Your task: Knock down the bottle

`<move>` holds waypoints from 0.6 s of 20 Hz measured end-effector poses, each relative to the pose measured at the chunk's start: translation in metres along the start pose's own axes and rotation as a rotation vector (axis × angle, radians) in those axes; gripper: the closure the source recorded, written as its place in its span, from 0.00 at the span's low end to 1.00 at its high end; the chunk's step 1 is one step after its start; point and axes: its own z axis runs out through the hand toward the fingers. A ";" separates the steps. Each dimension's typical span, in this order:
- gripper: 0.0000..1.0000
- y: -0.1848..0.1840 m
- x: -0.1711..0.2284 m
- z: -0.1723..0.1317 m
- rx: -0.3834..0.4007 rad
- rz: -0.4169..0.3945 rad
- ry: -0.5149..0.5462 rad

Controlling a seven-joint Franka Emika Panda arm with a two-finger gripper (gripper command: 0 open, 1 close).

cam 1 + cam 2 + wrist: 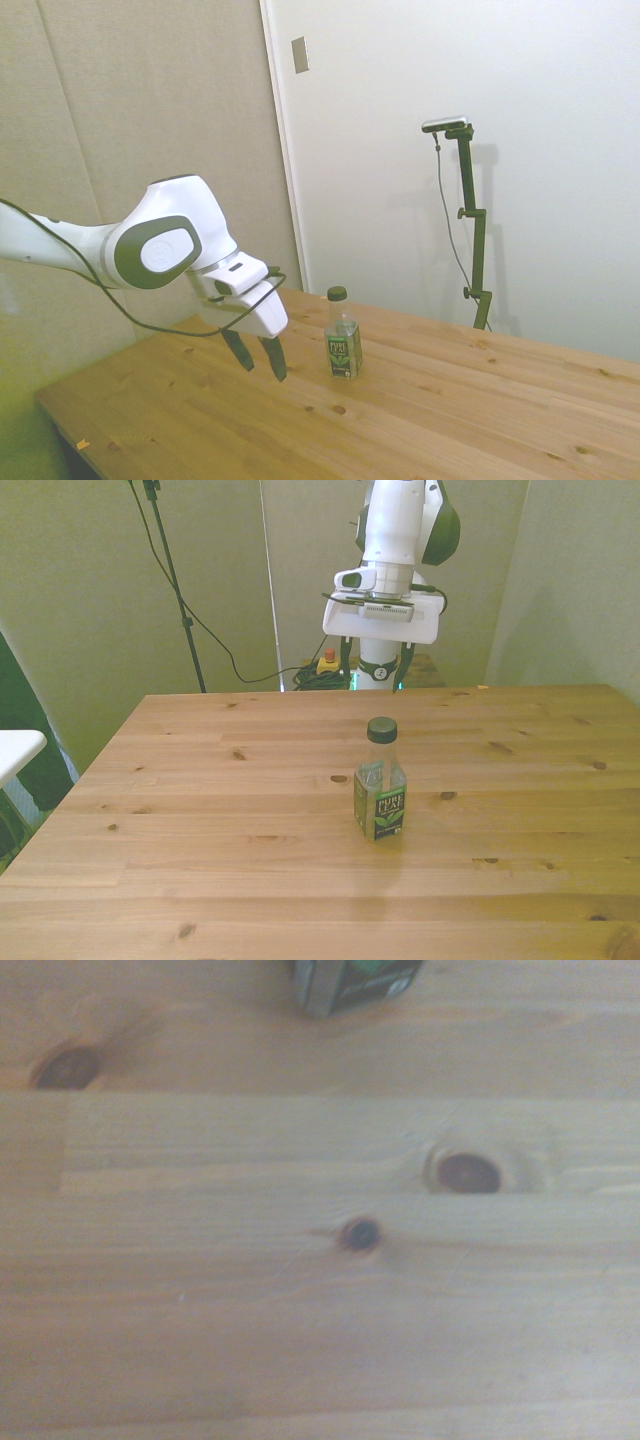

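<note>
1. The bottle (343,338) stands upright near the middle of the frame in the side view, on the wooden table (450,410). In the front view the bottle (381,780) sits just below centre, cap up and label facing the camera.
2. The gripper (260,360) hangs left of the bottle in the side view, near it but not touching, tilted with its tips above the boards. That low, angled pose looks suited to a sideways push.
3. Its two dark fingers stand apart with nothing between them; a shove needs no grasp.
4. The wrist view catches only the bottle's (355,982) base at the top edge.
5. The knock is not yet done.
</note>
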 end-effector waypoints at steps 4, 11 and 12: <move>1.00 -0.001 0.042 -0.007 0.021 0.027 0.070; 1.00 -0.033 0.086 0.001 0.065 0.058 0.121; 1.00 -0.040 0.089 0.004 0.068 0.062 0.120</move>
